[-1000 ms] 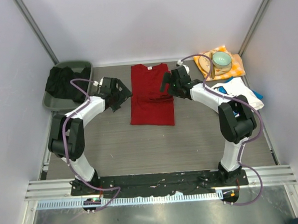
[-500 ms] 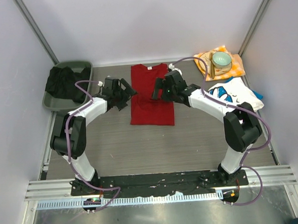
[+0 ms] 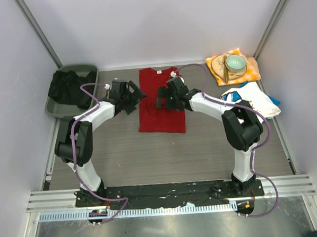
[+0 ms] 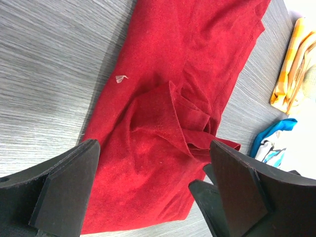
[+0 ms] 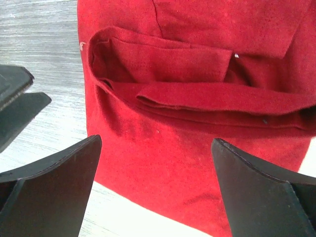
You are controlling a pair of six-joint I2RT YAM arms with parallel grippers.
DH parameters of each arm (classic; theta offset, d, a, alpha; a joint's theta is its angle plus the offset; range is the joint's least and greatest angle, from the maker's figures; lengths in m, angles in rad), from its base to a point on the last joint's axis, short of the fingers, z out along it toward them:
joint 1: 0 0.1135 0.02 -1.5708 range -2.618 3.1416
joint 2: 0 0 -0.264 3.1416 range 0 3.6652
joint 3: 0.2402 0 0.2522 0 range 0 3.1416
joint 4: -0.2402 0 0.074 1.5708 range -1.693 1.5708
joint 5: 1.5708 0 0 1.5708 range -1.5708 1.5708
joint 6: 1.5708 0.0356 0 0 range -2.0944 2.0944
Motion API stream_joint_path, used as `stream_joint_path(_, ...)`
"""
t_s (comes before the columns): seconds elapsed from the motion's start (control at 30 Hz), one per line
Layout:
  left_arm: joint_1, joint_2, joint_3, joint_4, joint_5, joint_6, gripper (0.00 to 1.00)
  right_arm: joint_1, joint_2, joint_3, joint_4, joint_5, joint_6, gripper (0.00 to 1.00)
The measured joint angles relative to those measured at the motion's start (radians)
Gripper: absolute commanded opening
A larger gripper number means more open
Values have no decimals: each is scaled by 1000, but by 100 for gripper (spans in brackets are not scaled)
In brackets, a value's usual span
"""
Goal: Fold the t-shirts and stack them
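From above, the plain bright red cloth t-shirt (image 3: 161, 115) lies lengthwise at the back of the grey wood-grain table (image 3: 123, 147). The left gripper (image 3: 135, 93) is at its left edge and the right gripper (image 3: 161, 98) is over its middle. The white daisy-print cloth t-shirt (image 3: 251, 100) lies untouched on the right.

The left wrist view shows jaws spread wide and empty above rumpled folds. The right wrist view likewise shows wide jaws with nothing pinched.

The step in hand looks like folding the red tee. Next, each gripper must lower and pinch an edge.
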Motion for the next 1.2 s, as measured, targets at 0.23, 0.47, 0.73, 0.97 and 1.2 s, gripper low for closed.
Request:
stream_joint_path(0.23, 3, 6, 0, 2, 0, 0, 97, -12, 80, 88, 1, -5, -1, 100)
stream_joint_path(0.47, 23, 6, 0, 4, 0, 1, 97, -46, 184, 193, 1, -6, -19, 100)
stream_joint_path(0.73, 47, 6, -10, 5, 0, 6, 97, -79, 314, 346, 8, -8, -32, 100)
stream_joint_path(0.97, 49, -35, -58, 3, 0, 19, 97, -83, 283, 371, 3, -3, -39, 100)
stream_joint_path(1.2, 49, -80, -63, 8, 19, 21, 97, -49, 104, 318, -2, -5, -33, 99)
